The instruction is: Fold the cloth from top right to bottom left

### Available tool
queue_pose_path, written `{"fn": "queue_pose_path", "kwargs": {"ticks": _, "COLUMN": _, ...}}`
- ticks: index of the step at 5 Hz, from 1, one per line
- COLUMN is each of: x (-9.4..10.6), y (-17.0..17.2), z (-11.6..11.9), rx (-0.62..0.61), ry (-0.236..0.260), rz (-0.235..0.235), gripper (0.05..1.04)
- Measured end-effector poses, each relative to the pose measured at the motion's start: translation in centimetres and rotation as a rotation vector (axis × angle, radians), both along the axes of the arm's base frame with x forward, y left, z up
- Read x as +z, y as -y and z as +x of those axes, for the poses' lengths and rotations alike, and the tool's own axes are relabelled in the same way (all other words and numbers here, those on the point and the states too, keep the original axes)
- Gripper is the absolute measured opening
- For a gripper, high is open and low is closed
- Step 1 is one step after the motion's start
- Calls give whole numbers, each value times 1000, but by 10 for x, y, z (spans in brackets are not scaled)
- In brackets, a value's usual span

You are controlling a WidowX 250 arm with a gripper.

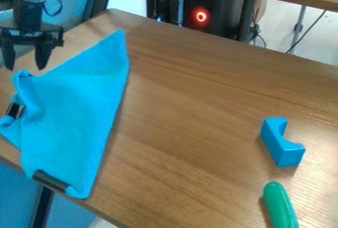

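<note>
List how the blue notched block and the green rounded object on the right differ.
Shape: the blue notched block has flat faces, corners and a curved cut-out; the green rounded object is smooth and elongated with a rounded end.
Colour: the block is blue, the object green.
Place: the block lies farther up the view, the object nearer the bottom edge.
Shared: both rest on the wood-grain table, apart from the cloth.

no readable text, no legible labels or brands, no numbers, no signs

on the table [185,123], the cloth [72,108] lies left, the block [285,148] right, the rod [280,207] before the block.
</note>
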State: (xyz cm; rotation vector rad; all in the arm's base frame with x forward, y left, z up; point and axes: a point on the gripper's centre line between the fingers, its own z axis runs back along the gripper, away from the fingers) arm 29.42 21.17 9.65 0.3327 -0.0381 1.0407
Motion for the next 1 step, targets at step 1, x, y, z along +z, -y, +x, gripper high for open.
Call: {"fn": "queue_pose_path", "kwargs": {"ticks": 1, "x": 16, "y": 21, "z": 29, "rx": -129, "ry": 70, "rz": -61, "gripper": 1005}}
